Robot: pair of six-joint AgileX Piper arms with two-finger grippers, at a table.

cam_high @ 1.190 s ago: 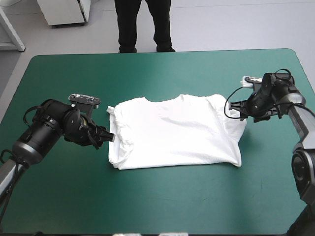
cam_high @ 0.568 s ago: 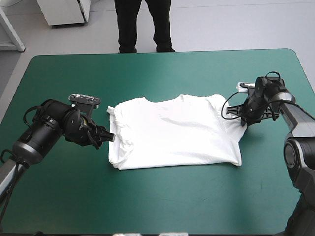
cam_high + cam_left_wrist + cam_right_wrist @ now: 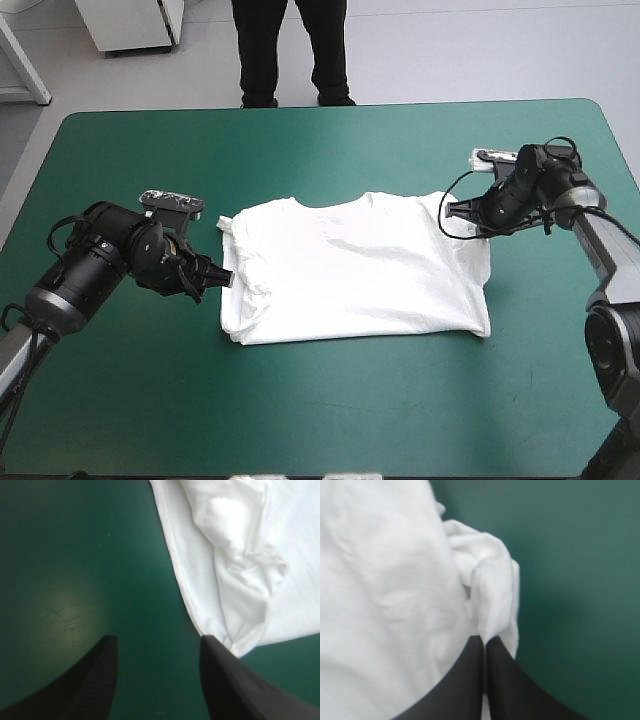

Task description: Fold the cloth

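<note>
1. T-shirt [image 3: 360, 265] lies flat on the table [image 3: 300, 420], long axis left to right between the arms
2. Left gripper [image 3: 159, 640]: fingers apart, empty, just beside the T-shirt's left edge
3. Right gripper [image 3: 484, 641]: pinched on the bunched right edge

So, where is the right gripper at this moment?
In the high view the right gripper is at the far right corner of the T-shirt, on the robot's right side; its wrist view shows it shut on a bunched fold there.

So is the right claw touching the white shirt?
Touching. The right wrist view shows the right gripper shut on a fold of the T-shirt.
</note>
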